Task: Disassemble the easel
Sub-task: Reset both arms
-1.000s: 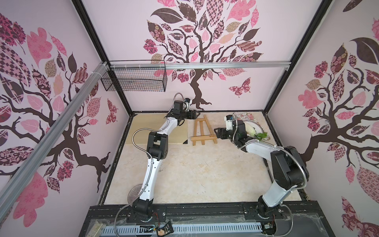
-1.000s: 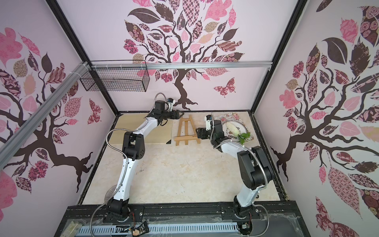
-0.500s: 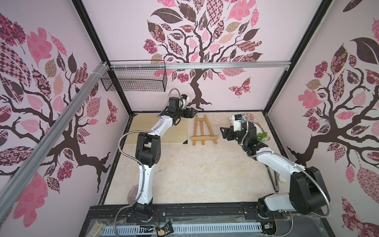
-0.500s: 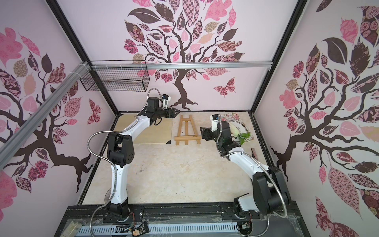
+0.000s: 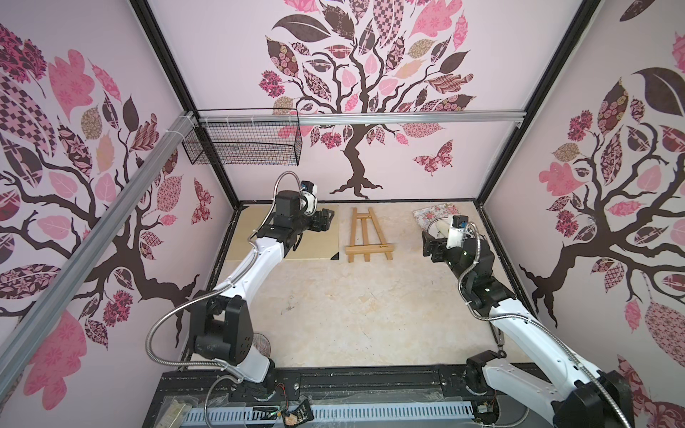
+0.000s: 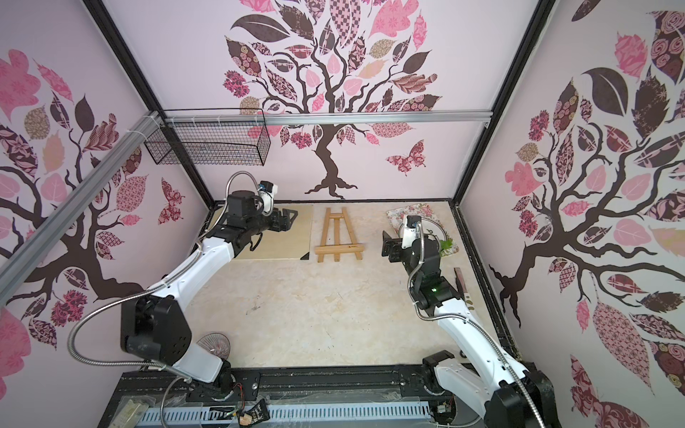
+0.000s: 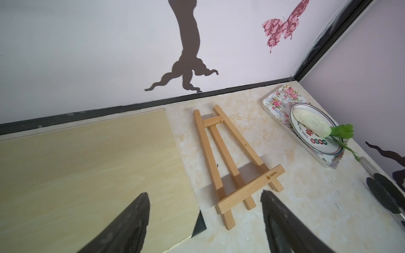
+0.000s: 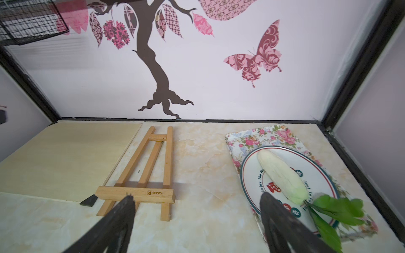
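Note:
The easel [image 5: 367, 237] [image 6: 337, 237] is a small light-brown wooden frame lying flat on the marble tabletop near the back wall, ledge toward the front. Both wrist views show it whole [image 7: 230, 162] [image 8: 151, 166]. My left gripper [image 5: 328, 218] [image 6: 293, 218] [image 7: 203, 193] hovers to its left over the plywood board, open and empty. To the easel's right, my right gripper [image 5: 426, 244] [image 6: 385, 244] [image 8: 196, 195] is also open and empty, clear of the wood. Neither gripper touches the easel.
A pale plywood board [image 5: 322, 248] [image 7: 87, 164] with a black corner cap lies left of the easel. At the back right a floral tray [image 5: 430, 215] [image 8: 263, 133] carries a plate [image 8: 317, 175] with a white leafy vegetable [image 8: 280, 173]. A wire basket [image 5: 244, 144] hangs on the back-left wall.
Both grippers have drawn back from the easel, the left one leftward and the right one rightward. The right jaws have spread wider. The easel has not moved.

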Robot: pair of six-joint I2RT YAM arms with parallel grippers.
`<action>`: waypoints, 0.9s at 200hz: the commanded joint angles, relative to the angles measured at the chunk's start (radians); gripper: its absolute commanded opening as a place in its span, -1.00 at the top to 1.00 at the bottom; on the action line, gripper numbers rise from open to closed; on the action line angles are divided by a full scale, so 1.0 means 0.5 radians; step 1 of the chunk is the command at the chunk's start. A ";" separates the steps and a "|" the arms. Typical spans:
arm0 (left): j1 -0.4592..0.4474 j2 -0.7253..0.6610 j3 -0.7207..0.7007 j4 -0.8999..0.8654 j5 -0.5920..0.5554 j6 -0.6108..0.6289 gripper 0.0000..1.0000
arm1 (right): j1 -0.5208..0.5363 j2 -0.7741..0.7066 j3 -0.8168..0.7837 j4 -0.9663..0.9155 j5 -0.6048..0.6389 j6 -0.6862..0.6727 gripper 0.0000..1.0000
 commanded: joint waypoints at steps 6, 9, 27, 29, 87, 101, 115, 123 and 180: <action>0.027 -0.280 -0.263 -0.094 -0.271 0.079 -0.68 | -0.010 -0.108 -0.093 0.072 0.331 0.010 -0.97; 0.030 -0.311 -0.287 -0.106 -0.296 0.082 -0.69 | -0.009 -0.115 -0.104 0.075 0.356 0.011 -0.99; 0.053 -0.501 -0.419 -0.176 -0.448 0.108 -0.72 | -0.010 -0.154 -0.165 0.098 0.491 0.017 -0.99; 0.055 -0.520 -0.431 -0.182 -0.471 0.111 -0.72 | -0.010 -0.157 -0.169 0.101 0.502 0.017 -0.99; 0.139 -0.841 -0.825 -0.140 -1.286 0.151 -0.94 | -0.012 -0.159 -0.401 0.329 0.745 0.044 -0.99; 0.161 -0.832 -0.894 -0.108 -1.359 0.174 -0.96 | -0.010 -0.129 -0.469 0.413 0.771 0.045 -0.99; 0.167 -0.803 -0.974 -0.030 -1.424 0.205 -0.96 | -0.009 -0.086 -0.540 0.516 0.815 0.029 -0.99; 0.170 -0.780 -1.031 0.051 -1.422 0.241 -0.96 | -0.010 -0.059 -0.582 0.574 0.857 0.015 -0.99; 0.199 -0.506 -1.460 0.871 -1.512 0.146 -0.96 | -0.016 0.256 -0.793 1.083 0.942 -0.150 -0.99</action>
